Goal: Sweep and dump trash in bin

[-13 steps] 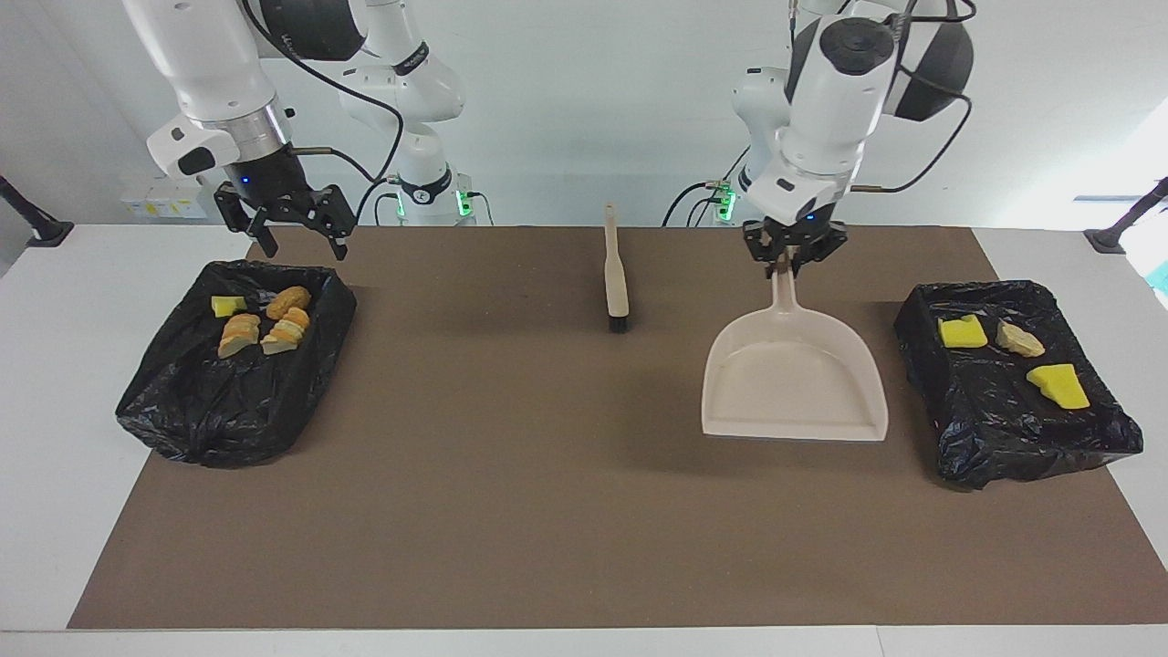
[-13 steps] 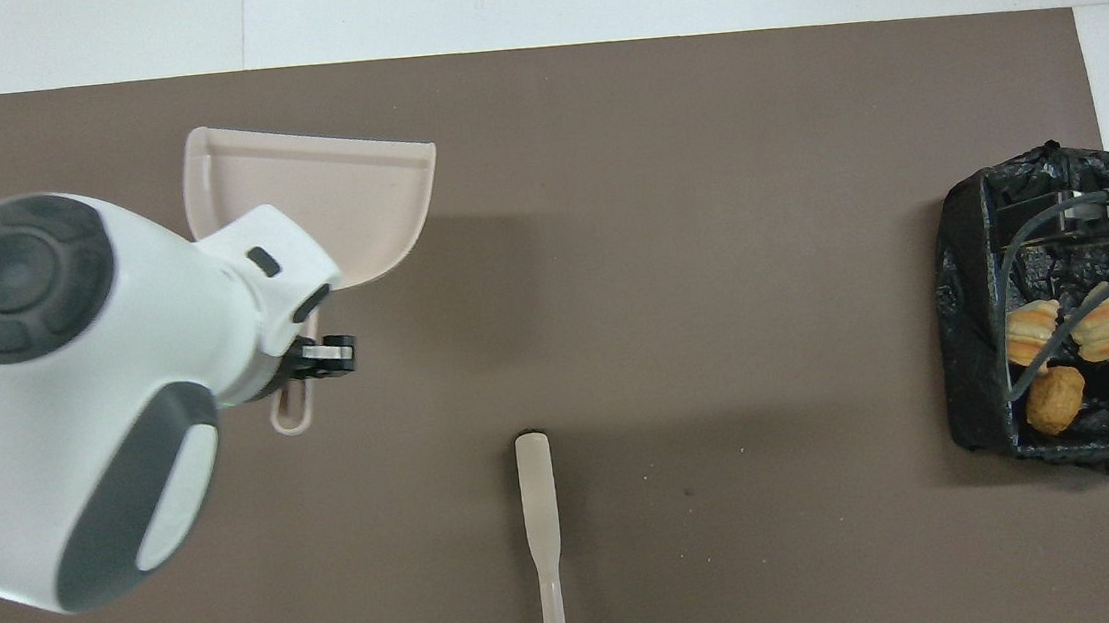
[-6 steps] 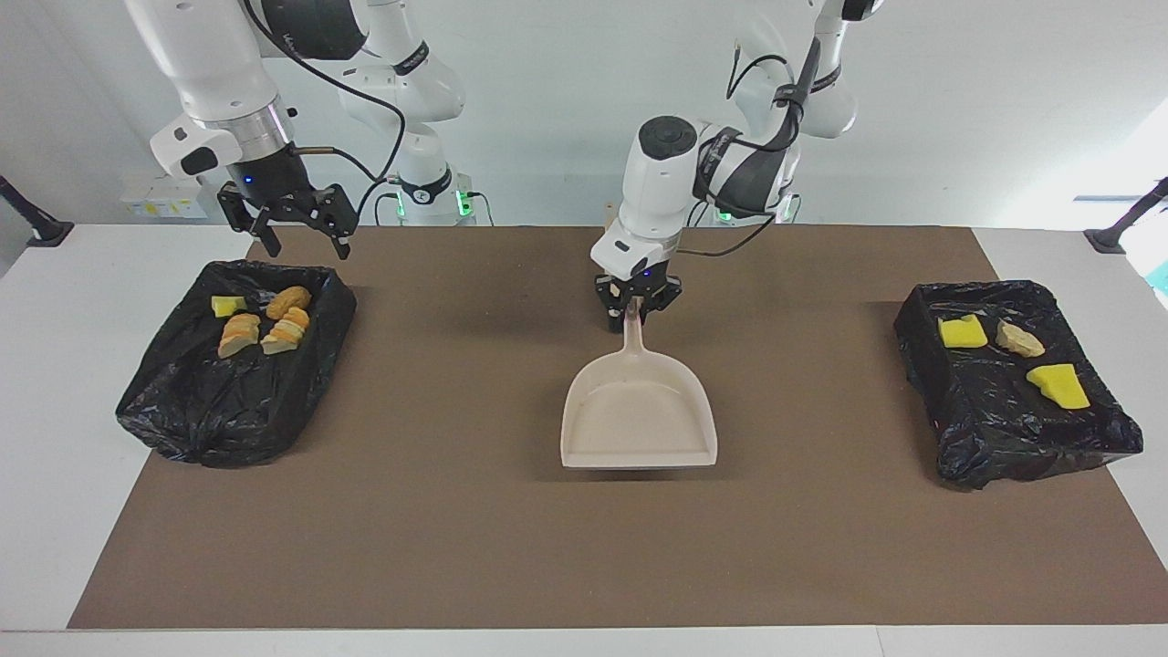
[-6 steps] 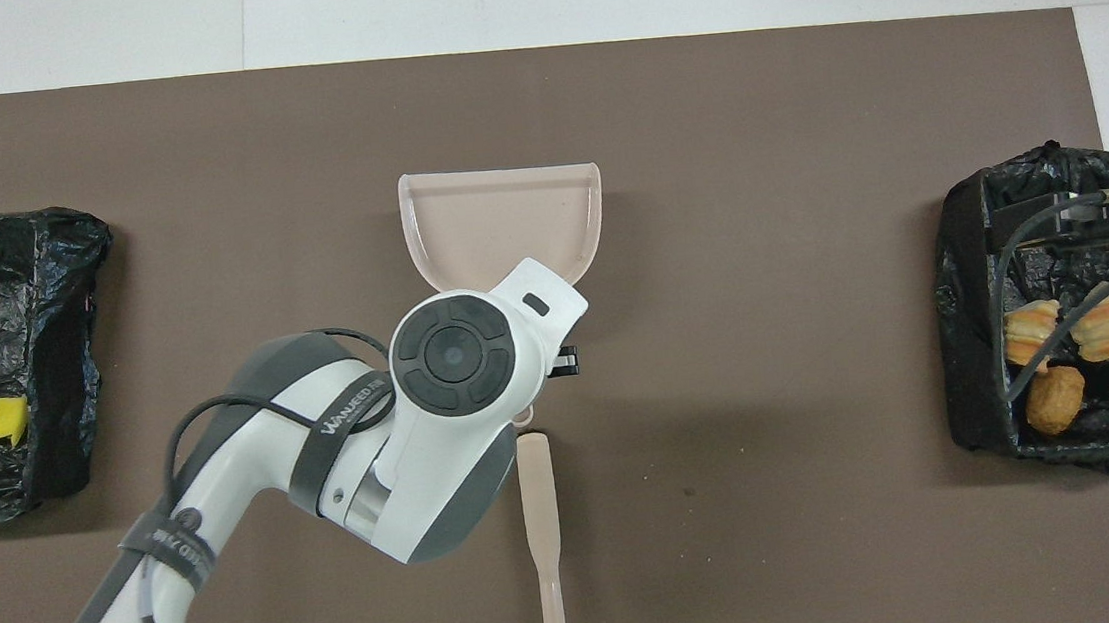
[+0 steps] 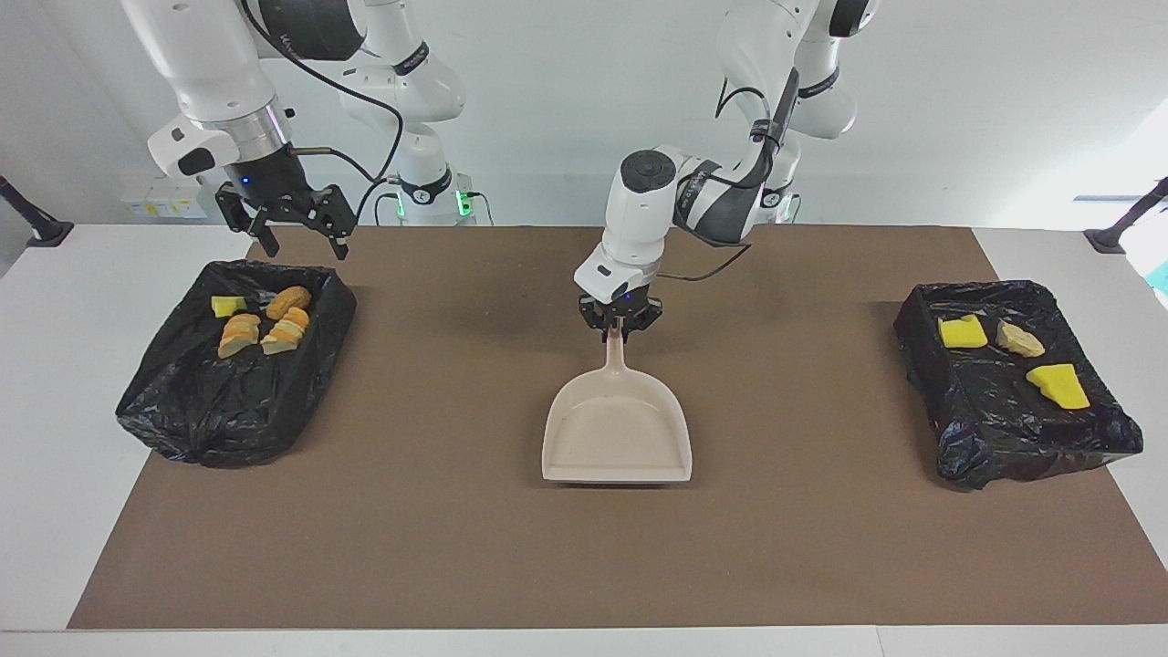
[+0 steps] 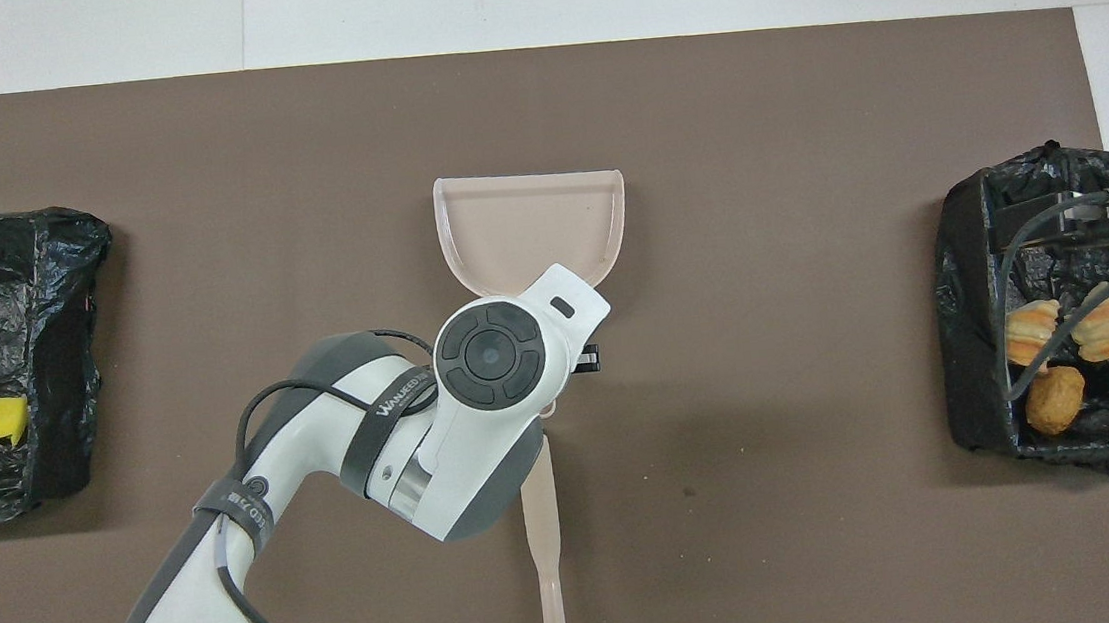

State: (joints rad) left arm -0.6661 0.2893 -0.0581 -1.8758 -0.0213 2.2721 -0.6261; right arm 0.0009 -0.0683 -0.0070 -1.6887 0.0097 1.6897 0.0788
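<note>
My left gripper (image 5: 619, 330) is shut on the handle of the beige dustpan (image 5: 616, 438), whose empty pan (image 6: 532, 228) sits low over the middle of the mat with its mouth turned away from the robots. The beige brush (image 6: 543, 543) lies nearer to the robots than the pan, its head hidden under my left arm. The trash lies in two black-lined bins. Bread pieces and a yellow scrap (image 5: 265, 327) are in the bin (image 5: 182, 429) at the right arm's end. Yellow sponge chunks (image 5: 1058, 385) and a tan piece (image 5: 1019, 339) are in the bin (image 5: 1004, 447) at the left arm's end. My right gripper (image 5: 292, 228) waits open over the first bin.
A brown mat (image 5: 456, 547) covers most of the white table (image 5: 55, 365). The two bins stand at opposite ends of the mat. My left arm (image 6: 328, 472) reaches low over the mat from its own end toward the middle.
My left arm has carried the dustpan from beside the bin at its own end to the middle of the mat, now over the brush. The right arm has stayed still.
</note>
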